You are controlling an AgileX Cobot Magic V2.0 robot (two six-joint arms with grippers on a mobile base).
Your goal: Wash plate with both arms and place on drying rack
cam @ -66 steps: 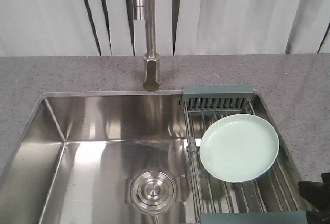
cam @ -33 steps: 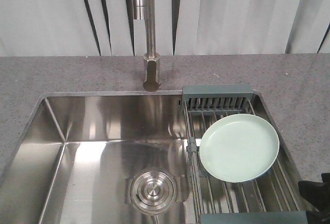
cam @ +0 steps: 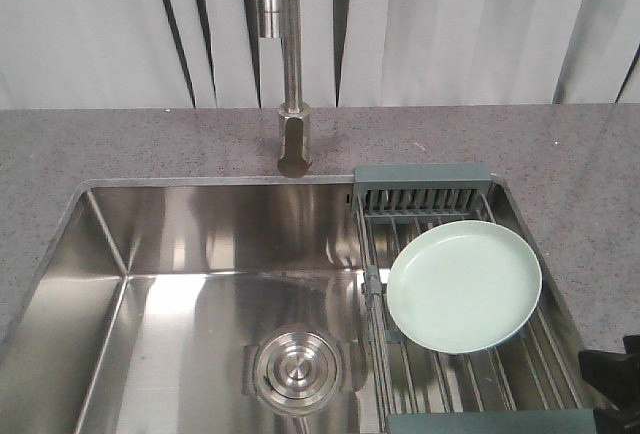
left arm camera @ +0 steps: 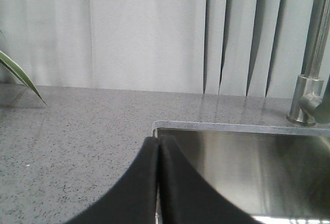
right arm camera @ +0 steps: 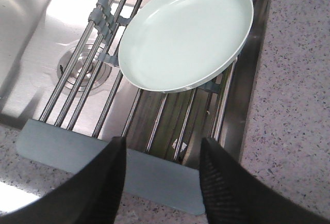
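Note:
The pale mint-green plate (cam: 465,285) (right arm camera: 186,32) lies flat on the wire bars of the drying rack (cam: 420,186) (right arm camera: 108,162), which spans the right end of the sink. My right gripper (right arm camera: 162,149) hangs open over the rack's near plastic end, short of the plate, with nothing between its fingers; a black part of that arm (cam: 612,369) shows at the front view's lower right corner. My left gripper (left arm camera: 158,141) is shut and empty, out of the front view by the sink's near left side.
A steel sink (cam: 200,284) with a round drain (cam: 297,369) (right arm camera: 77,69) fills the middle. The tall faucet (cam: 292,104) (left arm camera: 309,90) stands behind it. Grey speckled countertop (cam: 80,144) surrounds the basin. A plant leaf (left arm camera: 18,74) shows at far left. White blinds hang behind.

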